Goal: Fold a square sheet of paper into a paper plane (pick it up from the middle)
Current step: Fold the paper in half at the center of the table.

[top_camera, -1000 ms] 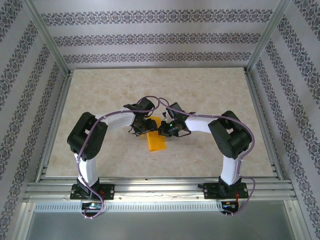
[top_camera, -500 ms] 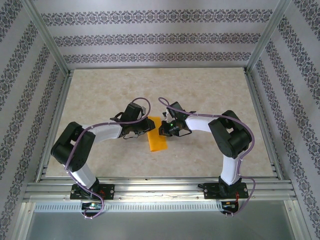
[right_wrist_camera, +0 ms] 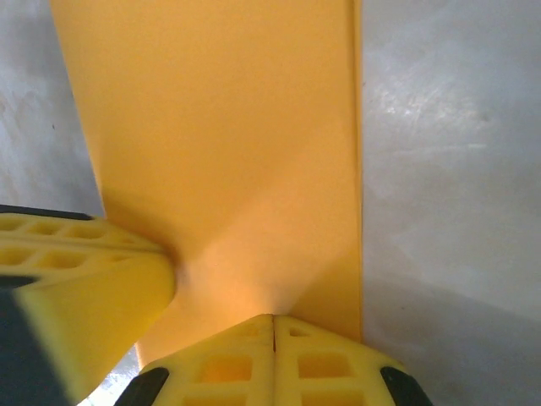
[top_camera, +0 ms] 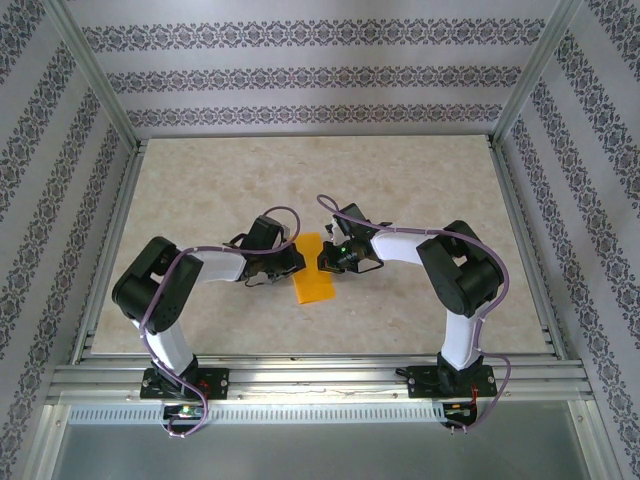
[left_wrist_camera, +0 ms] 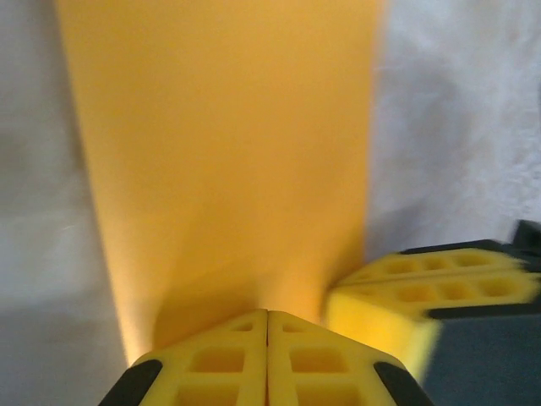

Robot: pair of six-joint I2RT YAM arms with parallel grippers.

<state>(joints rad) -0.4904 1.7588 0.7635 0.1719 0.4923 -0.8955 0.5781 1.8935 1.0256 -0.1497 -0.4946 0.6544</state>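
Observation:
The square sheet of paper is bright orange and lies folded into a narrow strip at the table's middle. My left gripper meets its middle from the left and is shut, its tips pinching the paper's edge. The paper rises toward those tips. From the right, my right gripper reaches the same part and is also shut, with soft creases in the paper running to its tips. Each wrist view catches the other gripper's yellow fingers close beside its own.
The beige marbled table has an aluminium rail along its near edge and patterned walls around it. Both arms bend inward, their elbows out to the sides.
My left arm kept its gripper at the paper's left edge, and the jaws went from open to shut there. The right arm and the paper barely moved.

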